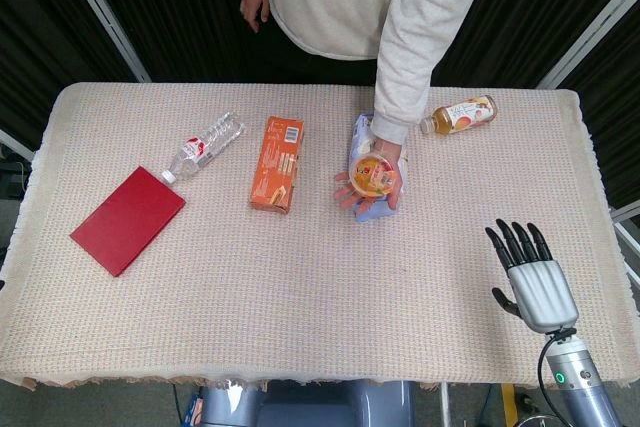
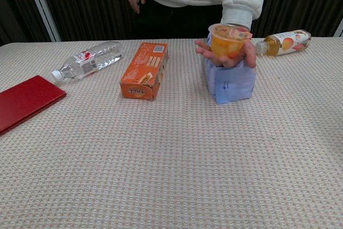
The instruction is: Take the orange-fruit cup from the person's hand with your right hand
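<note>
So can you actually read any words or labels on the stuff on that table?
None can be read; all print is too small or blurred.
Orange box: white printed panels, illegible.
Water bottle: red and white label, illegible.
Juice bottle: fruit-picture label, words illegible.
Orange-fruit cup: printed lid, illegible.
Pale blue box: faint dark mark, unreadable.
Red book: plain cover, no text showing.

The worktop (image 1: 300, 327) is viewed from high above by the head camera, angled steeply down and forward, so the whole cloth-covered surface is taken in, with the right robot hand (image 1: 535, 277) at the near right corner. A low, closer, nearly level view across the same surface is given by the chest camera. The orange box (image 1: 277, 163) (image 2: 144, 71), far left of the robot hand, is shared by both views.
</note>
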`<state>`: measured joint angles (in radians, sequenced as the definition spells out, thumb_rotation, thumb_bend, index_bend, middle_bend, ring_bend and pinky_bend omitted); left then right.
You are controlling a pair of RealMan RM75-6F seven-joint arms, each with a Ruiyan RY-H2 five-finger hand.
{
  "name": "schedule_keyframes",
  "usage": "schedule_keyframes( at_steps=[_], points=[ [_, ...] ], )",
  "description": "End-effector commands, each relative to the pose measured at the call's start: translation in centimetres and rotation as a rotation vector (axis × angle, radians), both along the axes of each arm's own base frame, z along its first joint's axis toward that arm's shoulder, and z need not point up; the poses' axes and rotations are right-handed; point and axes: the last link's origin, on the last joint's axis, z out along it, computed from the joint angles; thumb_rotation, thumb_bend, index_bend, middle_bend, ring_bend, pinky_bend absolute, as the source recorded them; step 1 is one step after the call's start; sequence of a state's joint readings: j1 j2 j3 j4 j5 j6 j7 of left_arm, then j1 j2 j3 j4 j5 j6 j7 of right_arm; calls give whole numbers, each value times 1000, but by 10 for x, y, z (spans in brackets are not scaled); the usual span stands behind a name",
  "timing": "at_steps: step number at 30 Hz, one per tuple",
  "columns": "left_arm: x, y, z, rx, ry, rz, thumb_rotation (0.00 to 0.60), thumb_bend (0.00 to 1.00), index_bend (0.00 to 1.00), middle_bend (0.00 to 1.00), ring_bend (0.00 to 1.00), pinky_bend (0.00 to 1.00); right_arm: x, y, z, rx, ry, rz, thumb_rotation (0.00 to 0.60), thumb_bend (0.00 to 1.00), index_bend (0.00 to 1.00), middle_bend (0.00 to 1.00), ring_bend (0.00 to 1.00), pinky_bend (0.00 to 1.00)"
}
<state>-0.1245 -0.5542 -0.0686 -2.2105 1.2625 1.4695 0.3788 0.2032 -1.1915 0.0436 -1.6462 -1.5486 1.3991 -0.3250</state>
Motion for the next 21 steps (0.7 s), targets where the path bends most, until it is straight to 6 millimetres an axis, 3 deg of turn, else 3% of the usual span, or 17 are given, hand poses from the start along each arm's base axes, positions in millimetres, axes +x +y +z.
schedule_keyframes(
  at_steps=[1,14,21],
  points=[
    [0,0,0,2,-1,-2,600,153,0,0,0,0,0,0,0,0,1,-1,600,164,29,0,0,0],
    [2,-1,1,10,-6,-14,600,153,0,0,0,0,5,0,1,8,-17,3,600,165,28,0,0,0],
    [1,-1,4,25,-21,-16,600,153,0,0,0,0,30,-8,-2,22,-21,46,600,164,29,0,0,0]
  ],
)
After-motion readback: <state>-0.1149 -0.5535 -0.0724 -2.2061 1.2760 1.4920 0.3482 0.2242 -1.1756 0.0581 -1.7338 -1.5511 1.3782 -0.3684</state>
